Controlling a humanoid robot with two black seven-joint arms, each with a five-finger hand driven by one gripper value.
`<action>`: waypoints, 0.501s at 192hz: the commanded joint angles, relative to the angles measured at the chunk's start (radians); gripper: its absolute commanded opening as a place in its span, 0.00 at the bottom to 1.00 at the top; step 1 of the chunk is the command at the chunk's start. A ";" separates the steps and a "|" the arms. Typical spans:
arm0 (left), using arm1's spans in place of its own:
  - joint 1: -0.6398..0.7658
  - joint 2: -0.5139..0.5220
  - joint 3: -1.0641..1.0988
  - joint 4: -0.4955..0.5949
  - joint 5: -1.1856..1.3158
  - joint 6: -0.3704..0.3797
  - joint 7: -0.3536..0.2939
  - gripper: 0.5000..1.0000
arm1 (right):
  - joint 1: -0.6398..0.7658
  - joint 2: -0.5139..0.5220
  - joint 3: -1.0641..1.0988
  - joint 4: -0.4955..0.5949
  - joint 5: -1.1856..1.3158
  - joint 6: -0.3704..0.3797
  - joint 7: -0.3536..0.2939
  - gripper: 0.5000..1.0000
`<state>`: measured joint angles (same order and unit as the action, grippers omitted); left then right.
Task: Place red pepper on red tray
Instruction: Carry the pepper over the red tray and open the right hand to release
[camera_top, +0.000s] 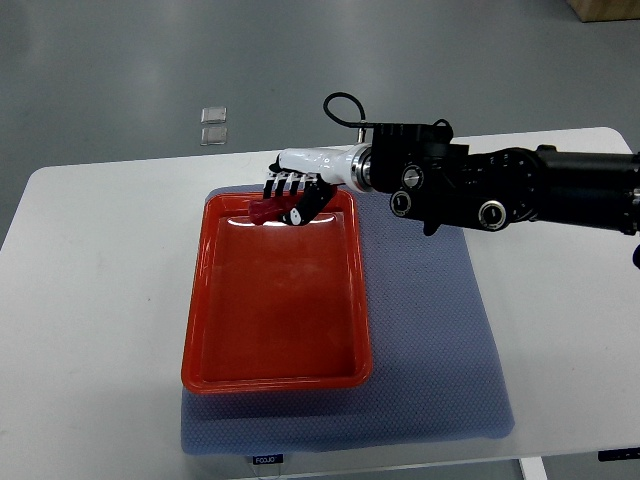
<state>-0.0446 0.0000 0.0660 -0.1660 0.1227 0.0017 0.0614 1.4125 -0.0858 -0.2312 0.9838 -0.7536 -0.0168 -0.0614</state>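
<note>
- The right arm (520, 190) is reaching in from the 3 o'clock edge of the view, its black links lying across the far side of the table (90, 300).
- The right hand (295, 195) is hanging over the tray's far end, at about 12 o'clock of the tray (275, 375).
- Its fingers (285, 183) are curling down around the pepper (262, 212), gripping it from above.
- The pepper is showing as a small dark red shape poking out at 9 o'clock of the hand, just inside the tray's far rim.
- Whether the pepper is touching the tray floor or hanging just above it, I cannot tell; a bright glare patch is sitting under it.
- The red tray is lying lengthwise, its near end at 6 o'clock, with nothing else showing on its floor.
- The tray is sitting on a blue-grey mat (430, 340), which is spreading out past it toward 3 o'clock and 6 o'clock.
- The mat is lying on the white table.
- A black cable (340, 105) is looping up from the wrist at 12 o'clock of the hand.
- Two small clear squares (213, 125) are lying on the grey floor beyond the table, at 11 o'clock of the tray, one just beyond the other.
</note>
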 joint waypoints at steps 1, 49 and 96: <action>0.000 0.000 0.000 -0.001 0.000 0.000 0.000 1.00 | -0.021 0.066 0.001 -0.023 0.027 -0.006 0.003 0.00; 0.000 0.000 0.000 -0.003 0.000 0.000 0.000 1.00 | -0.093 0.086 0.000 -0.085 0.016 -0.008 0.006 0.00; -0.001 0.000 0.000 -0.004 0.000 -0.002 0.000 1.00 | -0.133 0.086 0.001 -0.091 0.016 -0.009 0.009 0.00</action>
<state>-0.0450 0.0000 0.0660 -0.1710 0.1228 0.0000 0.0615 1.2949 0.0001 -0.2312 0.8937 -0.7377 -0.0246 -0.0528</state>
